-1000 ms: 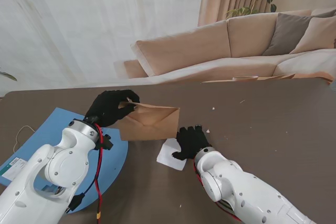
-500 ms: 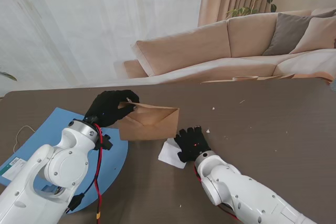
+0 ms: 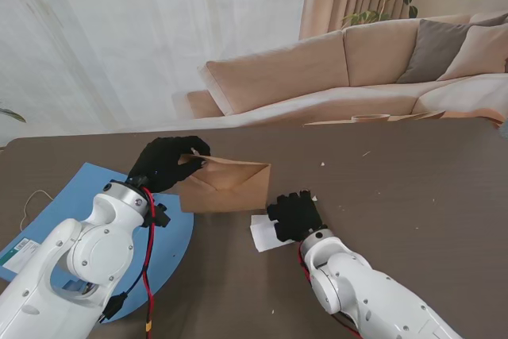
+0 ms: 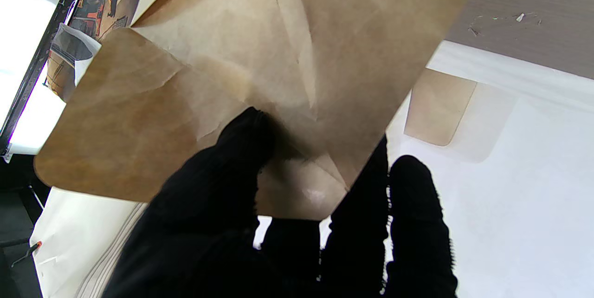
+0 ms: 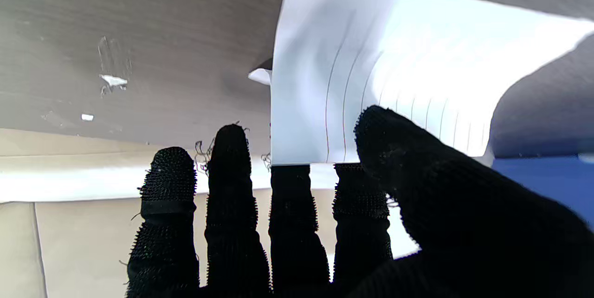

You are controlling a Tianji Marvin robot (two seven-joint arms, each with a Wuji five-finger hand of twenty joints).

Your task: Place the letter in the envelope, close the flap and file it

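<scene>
My left hand (image 3: 163, 163) is shut on the brown paper envelope (image 3: 226, 187) and holds it up off the table by its left end. In the left wrist view the envelope (image 4: 260, 66) shows its open flap, with my thumb and fingers (image 4: 241, 163) pinching it. The white lined letter (image 3: 265, 233) sits just nearer to me than the envelope, partly under my right hand (image 3: 295, 215). In the right wrist view the letter (image 5: 394, 70) is between the thumb (image 5: 394, 149) and two fingers, not yet pinched.
A blue folder (image 3: 119, 220) lies on the brown table (image 3: 413, 188) under my left arm, with a white cable (image 3: 32, 200) beside it. Small paper scraps (image 3: 323, 164) dot the table. A beige sofa (image 3: 349, 69) stands beyond the far edge.
My right hand has shifted slightly right and away from me, closing on the letter and drawing it along. The left hand and the envelope have stayed still.
</scene>
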